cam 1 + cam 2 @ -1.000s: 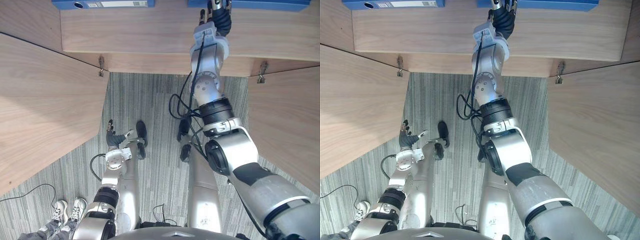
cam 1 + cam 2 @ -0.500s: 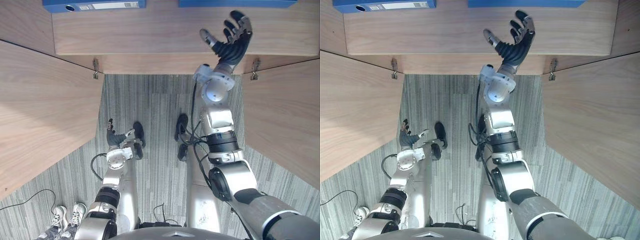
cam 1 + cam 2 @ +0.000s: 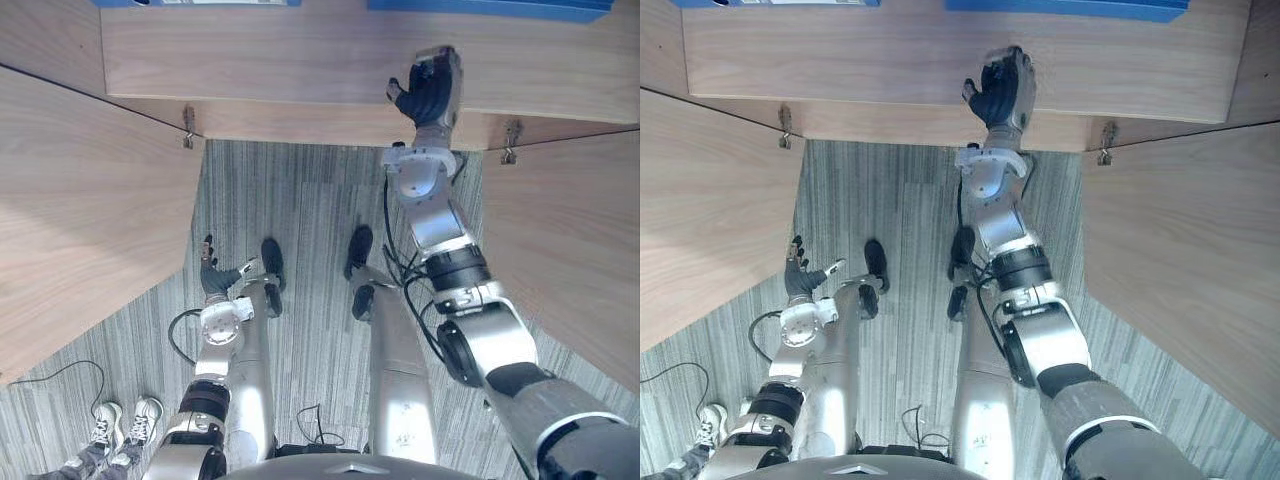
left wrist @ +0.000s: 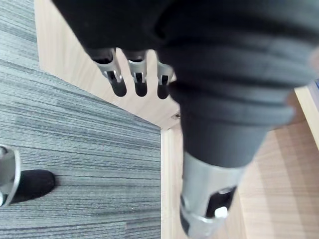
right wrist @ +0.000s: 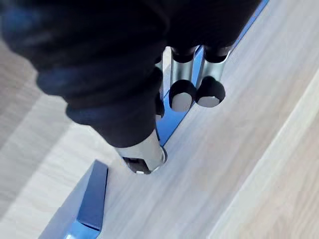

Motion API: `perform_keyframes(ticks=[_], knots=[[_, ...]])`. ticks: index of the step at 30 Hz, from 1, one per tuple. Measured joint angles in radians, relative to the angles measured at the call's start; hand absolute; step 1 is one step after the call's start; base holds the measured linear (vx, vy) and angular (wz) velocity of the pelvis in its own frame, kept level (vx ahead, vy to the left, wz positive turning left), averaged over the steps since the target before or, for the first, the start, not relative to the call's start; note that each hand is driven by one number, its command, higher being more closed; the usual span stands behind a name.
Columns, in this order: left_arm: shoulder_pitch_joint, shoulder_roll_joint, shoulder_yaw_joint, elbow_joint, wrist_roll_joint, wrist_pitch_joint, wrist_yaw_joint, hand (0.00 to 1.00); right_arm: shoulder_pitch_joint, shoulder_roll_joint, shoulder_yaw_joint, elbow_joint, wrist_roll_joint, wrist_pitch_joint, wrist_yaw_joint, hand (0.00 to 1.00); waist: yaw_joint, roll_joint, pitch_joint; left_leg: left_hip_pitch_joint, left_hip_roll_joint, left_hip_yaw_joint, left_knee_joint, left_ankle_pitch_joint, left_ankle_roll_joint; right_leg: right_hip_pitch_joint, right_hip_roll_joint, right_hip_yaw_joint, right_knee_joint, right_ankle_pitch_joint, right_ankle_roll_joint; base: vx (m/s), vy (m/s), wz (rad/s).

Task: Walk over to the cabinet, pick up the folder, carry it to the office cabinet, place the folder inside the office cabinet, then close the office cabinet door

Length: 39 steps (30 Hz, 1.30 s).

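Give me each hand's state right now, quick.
Left hand: open, fingers straight, empty, low above the floor.
Right hand: closed, fingers curled in, up at the shelf by the folder, gripping nothing.

floor (image 3: 300, 190): grey carpet with fine light and dark stripes; the same carpet shows in the left wrist view (image 4: 75, 124).
person at the lower left corner of the head views: a pair of pale sneakers (image 3: 122, 422) side by side on the carpet, toes toward the upper right. blue-grey trouser legs (image 3: 70, 465) run off the frame edge.
second blue binder (image 3: 115, 3) at the top left edge, white spine label.
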Motion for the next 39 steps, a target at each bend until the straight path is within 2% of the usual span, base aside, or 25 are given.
perform_keyframes(ticks=[10, 17, 19, 23, 29, 33, 35, 39], knots=[[0.005, 0.024, -0.08, 0.0, -0.022, -0.018, 0.0, 0.0, -0.257, -0.146, 0.163, 0.282, 0.161, -0.036, 0.04, 1.0, 0.005, 0.0, 0.0, -0.063, -0.019, -0.015, -0.001, 0.01, 0.002, -0.055, -0.028, -0.023, 0.023, -0.013, 0.0, 0.03, 0.01, 0.09], [0.024, 0.042, -0.123, -0.014, -0.042, -0.038, 0.0, 0.0, -0.358, -0.22, 0.236, 0.369, 0.279, -0.065, 0.042, 1.0, 0.008, 0.0, 0.0, -0.083, -0.034, -0.013, -0.006, 0.017, -0.001, -0.085, -0.051, -0.026, 0.053, -0.03, 0.0, 0.04, 0.007, 0.11], [0.031, 0.049, -0.139, -0.048, -0.049, -0.039, -0.001, 0.0, -0.366, -0.252, 0.273, 0.371, 0.304, -0.097, 0.039, 1.0, 0.005, 0.0, 0.0, -0.089, -0.043, -0.005, -0.025, 0.032, -0.003, -0.101, -0.063, -0.025, 0.058, -0.03, 0.0, 0.02, -0.003, 0.16], [0.033, 0.048, -0.14, -0.077, -0.064, -0.044, -0.003, 0.0, -0.388, -0.274, 0.311, 0.392, 0.36, -0.117, 0.044, 1.0, 0.002, 0.001, 0.0, -0.089, -0.045, 0.0, -0.05, 0.049, -0.007, -0.107, -0.069, -0.029, 0.057, -0.029, -0.002, 0.01, -0.018, 0.14], [0.049, 0.041, -0.149, -0.094, -0.068, -0.049, -0.003, 0.0, -0.398, -0.28, 0.309, 0.389, 0.437, -0.136, 0.042, 1.0, 0.004, 0.001, -0.001, -0.088, -0.028, 0.032, -0.07, 0.078, -0.001, -0.12, -0.07, -0.03, 0.056, -0.021, -0.012, 0.0, -0.021, 0.04], [0.062, 0.02, -0.148, -0.108, -0.068, -0.048, -0.004, 0.0, -0.363, -0.279, 0.223, 0.377, 0.468, -0.135, 0.036, 1.0, 0.008, 0.001, -0.001, -0.084, -0.017, 0.034, -0.05, 0.078, -0.001, -0.11, -0.062, -0.03, 0.056, -0.017, -0.015, 0.01, -0.011, -0.06], [0.062, 0.011, -0.147, -0.109, -0.068, -0.045, -0.003, 0.0, -0.279, -0.279, 0.134, 0.281, 0.498, -0.124, 0.018, 1.0, 0.008, 0.001, -0.001, -0.07, -0.006, 0.035, -0.031, 0.071, -0.001, -0.087, -0.054, -0.031, 0.055, -0.017, -0.015, 0.01, -0.009, -0.1], [0.063, 0.011, -0.146, -0.109, -0.068, -0.037, -0.004, 0.0, -0.126, -0.27, 0.051, 0.078, 0.503, -0.125, 0.006, 1.0, 0.001, 0.001, -0.001, -0.029, 0.012, 0.042, -0.016, 0.05, 0.002, -0.041, -0.036, -0.026, 0.048, -0.017, -0.014, 0.0, -0.014, -0.18]])
